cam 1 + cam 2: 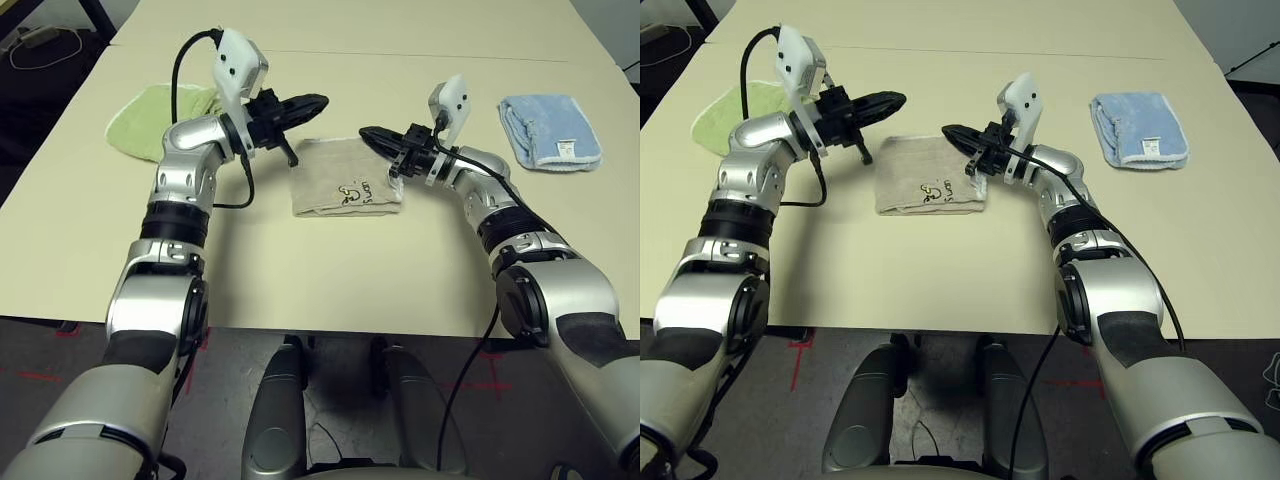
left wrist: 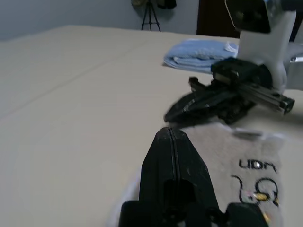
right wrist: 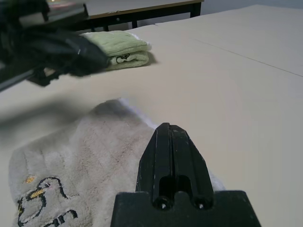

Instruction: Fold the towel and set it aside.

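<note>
1. Three cloths lie on the cream table (image 1: 330,290): the towel (image 1: 345,178), beige and folded into a rectangle, sits in the middle, between the two arms, with a small embroidered figure and lettering on its near right part.
2. Off to the robot's left, well apart from the towel, rests a lime-green folded towel (image 1: 160,115); the left forearm and its black cable pass in front of part of it.
3. Off to the robot's right, also well apart, lies a light blue folded towel (image 1: 550,130), with nothing on or against it.
4. Over the towel's far left corner the left gripper (image 1: 312,102) hangs with its fingers pressed together and nothing between them; it points toward the right arm.
5. At the towel's far right corner the right gripper (image 1: 368,134) points toward the left arm, its fingers likewise clenched on nothing. Its tip does not touch the cloth.
6. Both tips stand near each other above the towel's far edge, apart, with bare table beyond them.
7. From the left wrist view the right gripper (image 2: 189,105) lies across the way just past the towel's edge, the blue towel behind it.
8. From the right wrist view the left gripper's dark shape crosses in front of the green towel (image 3: 120,47).
</note>
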